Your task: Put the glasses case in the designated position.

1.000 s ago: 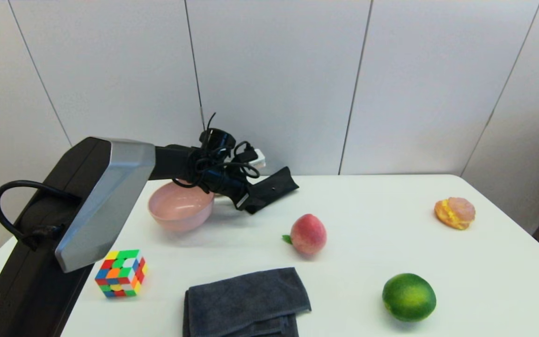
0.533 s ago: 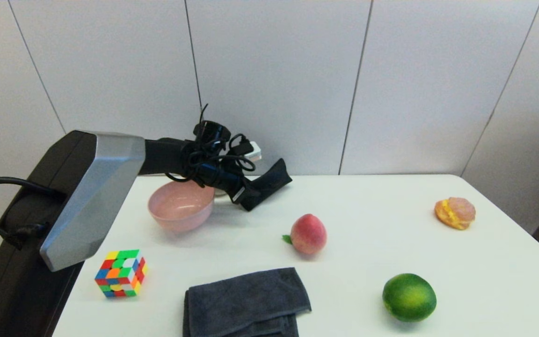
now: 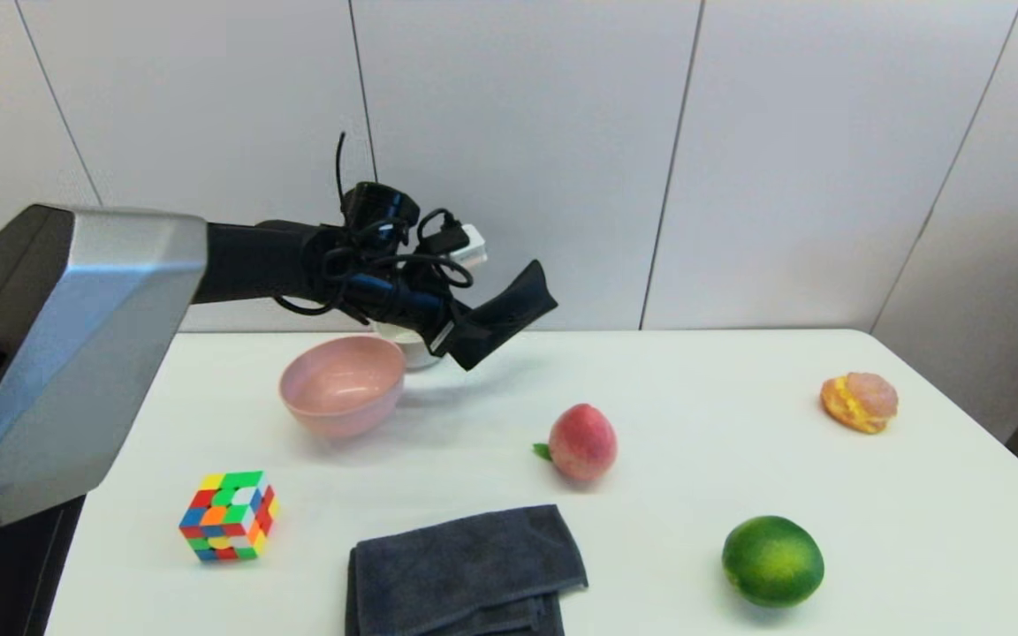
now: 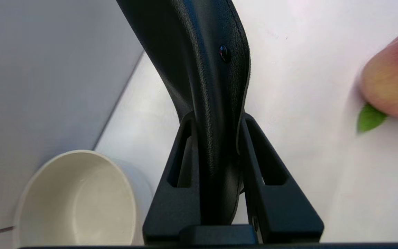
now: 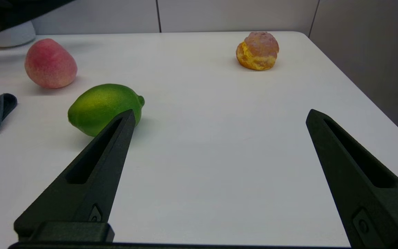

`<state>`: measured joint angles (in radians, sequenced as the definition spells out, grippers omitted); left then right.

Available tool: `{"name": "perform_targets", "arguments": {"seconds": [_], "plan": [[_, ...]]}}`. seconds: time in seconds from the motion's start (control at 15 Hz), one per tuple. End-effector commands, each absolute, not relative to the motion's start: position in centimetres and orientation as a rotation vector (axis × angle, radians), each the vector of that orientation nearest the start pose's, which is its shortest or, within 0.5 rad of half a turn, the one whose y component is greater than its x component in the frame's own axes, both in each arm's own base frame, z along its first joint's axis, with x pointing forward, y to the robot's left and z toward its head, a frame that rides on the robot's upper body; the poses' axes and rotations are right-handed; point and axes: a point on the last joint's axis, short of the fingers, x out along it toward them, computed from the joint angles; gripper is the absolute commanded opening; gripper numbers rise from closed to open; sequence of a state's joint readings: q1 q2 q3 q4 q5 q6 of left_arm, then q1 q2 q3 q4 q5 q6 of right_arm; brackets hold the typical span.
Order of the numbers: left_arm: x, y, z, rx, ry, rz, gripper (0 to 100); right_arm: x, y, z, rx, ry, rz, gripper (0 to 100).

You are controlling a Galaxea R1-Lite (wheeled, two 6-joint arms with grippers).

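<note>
The black glasses case [image 3: 509, 314] hangs in the air above the table's back edge, tilted up to the right, behind and right of the pink bowl [image 3: 343, 384]. My left gripper [image 3: 460, 336] is shut on its lower end. In the left wrist view both fingers [image 4: 176, 166] press on the case [image 4: 202, 69], whose snap button shows near its edge. The right gripper [image 5: 219, 116] is open and empty, low over the table's near right part, out of the head view. The designated position is unmarked white tabletop that I cannot tell apart.
A white cup [image 3: 412, 349] stands behind the bowl, under the arm. A peach [image 3: 581, 442], a lime [image 3: 771, 561], a cream puff [image 3: 859, 402], a colour cube [image 3: 228, 517] and a folded dark grey towel [image 3: 465, 570] lie on the white table [image 3: 703, 459].
The left arm has lifted the glasses case off the table, up and slightly left, tilting it more steeply. The white cup behind the bowl has come into view.
</note>
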<state>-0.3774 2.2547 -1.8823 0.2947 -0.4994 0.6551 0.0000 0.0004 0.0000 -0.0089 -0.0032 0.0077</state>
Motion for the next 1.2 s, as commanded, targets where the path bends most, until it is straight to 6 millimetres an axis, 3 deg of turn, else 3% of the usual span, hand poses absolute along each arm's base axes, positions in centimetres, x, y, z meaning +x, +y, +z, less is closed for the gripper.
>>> {"name": "perform_targets", "arguments": {"seconds": [0.07,0.47,0.73,0.87,1.2], "plan": [[39.5,-16.5,22.4,0.562,0.288,-1.009,0,-2.3,0.0,7.6,0.009,-0.008,-0.003,100],[34.5,-12.5,27.8,0.576,0.183,-0.937,0,-2.3,0.0,7.6,0.009,-0.008,-0.001,100],[30.7,-10.0,29.1,0.598,0.220,-0.914,0,-2.3,0.0,7.6,0.009,-0.008,-0.003,100],[27.8,-8.5,29.6,0.588,0.283,-0.909,0,-2.3,0.0,7.6,0.009,-0.008,-0.003,100],[23.3,-6.2,29.0,0.613,0.329,-0.833,0,-2.3,0.0,7.6,0.009,-0.008,-0.003,100]]}}
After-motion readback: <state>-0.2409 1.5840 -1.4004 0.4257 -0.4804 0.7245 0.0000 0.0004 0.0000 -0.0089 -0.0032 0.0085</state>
